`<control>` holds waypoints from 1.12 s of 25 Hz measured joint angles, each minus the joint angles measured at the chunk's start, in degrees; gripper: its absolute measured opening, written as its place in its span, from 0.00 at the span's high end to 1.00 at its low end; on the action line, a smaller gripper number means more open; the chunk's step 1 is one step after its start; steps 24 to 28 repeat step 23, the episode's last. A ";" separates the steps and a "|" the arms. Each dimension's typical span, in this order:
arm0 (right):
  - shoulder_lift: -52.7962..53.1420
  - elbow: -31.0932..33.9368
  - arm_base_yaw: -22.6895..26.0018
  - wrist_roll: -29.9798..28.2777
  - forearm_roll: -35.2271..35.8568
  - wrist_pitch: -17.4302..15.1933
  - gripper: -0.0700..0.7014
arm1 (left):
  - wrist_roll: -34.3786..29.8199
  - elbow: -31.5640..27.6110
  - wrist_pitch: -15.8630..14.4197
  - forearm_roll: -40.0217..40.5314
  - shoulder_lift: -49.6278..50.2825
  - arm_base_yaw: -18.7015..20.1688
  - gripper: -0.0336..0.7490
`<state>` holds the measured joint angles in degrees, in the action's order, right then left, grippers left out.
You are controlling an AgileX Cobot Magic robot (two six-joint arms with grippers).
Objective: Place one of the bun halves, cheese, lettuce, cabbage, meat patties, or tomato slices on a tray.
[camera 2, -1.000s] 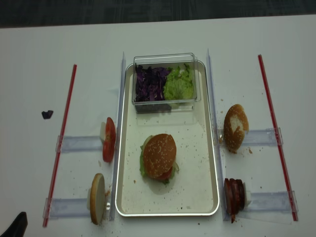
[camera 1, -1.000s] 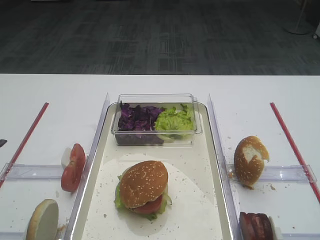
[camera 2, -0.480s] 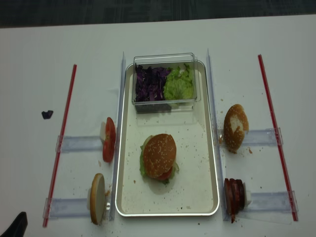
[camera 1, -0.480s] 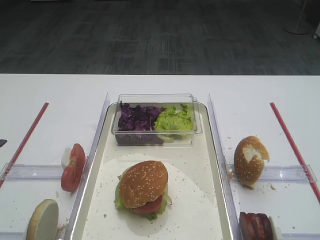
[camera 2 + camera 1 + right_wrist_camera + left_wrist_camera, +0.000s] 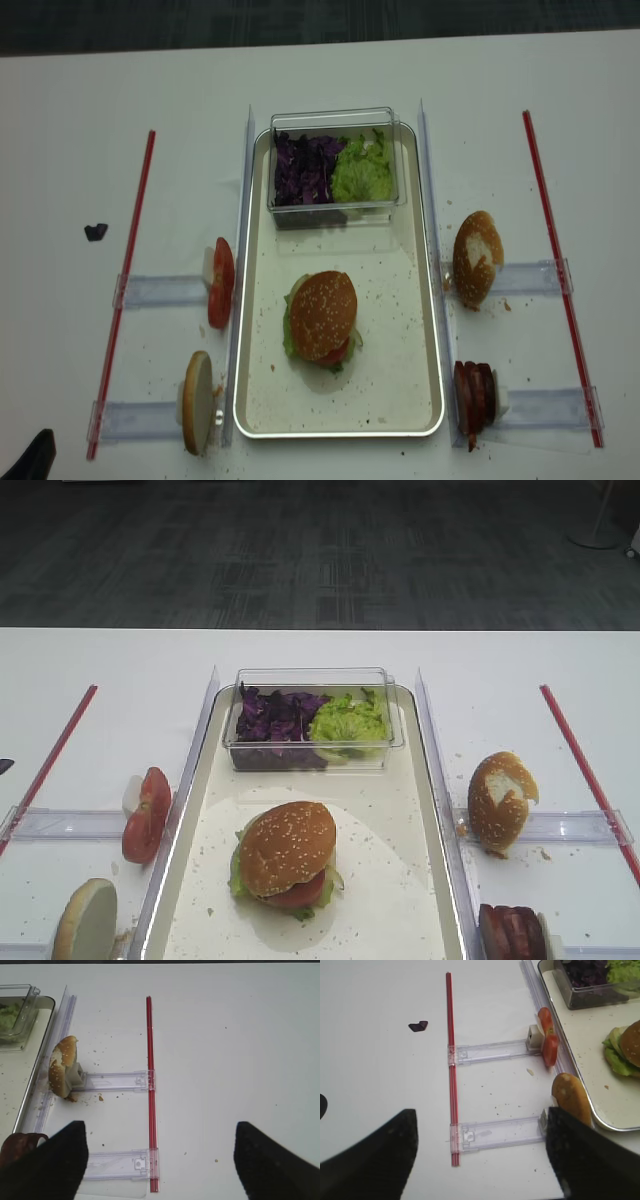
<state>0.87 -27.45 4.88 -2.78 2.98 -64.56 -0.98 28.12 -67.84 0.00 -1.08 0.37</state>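
Note:
On the cream tray [image 5: 340, 432] sits a stacked burger, topped by the seeded bun half [image 5: 287, 846] [image 5: 323, 314], with lettuce and tomato showing under it. More lettuce [image 5: 348, 723] and the cabbage [image 5: 273, 716] fill a clear tub at the tray's far end. Tomato slices [image 5: 147, 814] [image 5: 547, 1037] stand left of the tray. The meat patties [image 5: 474, 394] [image 5: 17, 1145] stand to its right. No cheese shows. My left gripper [image 5: 480, 1160] hangs open over a clear rail left of the tray. My right gripper [image 5: 160, 1160] hangs open over the red strip on the right. Both hold nothing.
A torn brown bun half [image 5: 500, 800] [image 5: 62, 1067] leans on a rail right of the tray. A pale flat bun half [image 5: 196, 400] [image 5: 570, 1097] stands at front left. Red strips [image 5: 585, 770] [image 5: 50, 760] run down both sides. A dark scrap [image 5: 95, 231] lies far left.

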 joint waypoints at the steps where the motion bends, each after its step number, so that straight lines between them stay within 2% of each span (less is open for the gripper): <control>1: 0.00 0.00 0.00 0.00 0.00 0.00 0.11 | 0.00 0.00 0.00 -0.32 0.00 0.00 0.33; 28: 0.00 0.00 0.00 0.00 0.00 0.00 0.11 | 0.00 0.00 0.00 0.00 0.00 0.00 0.33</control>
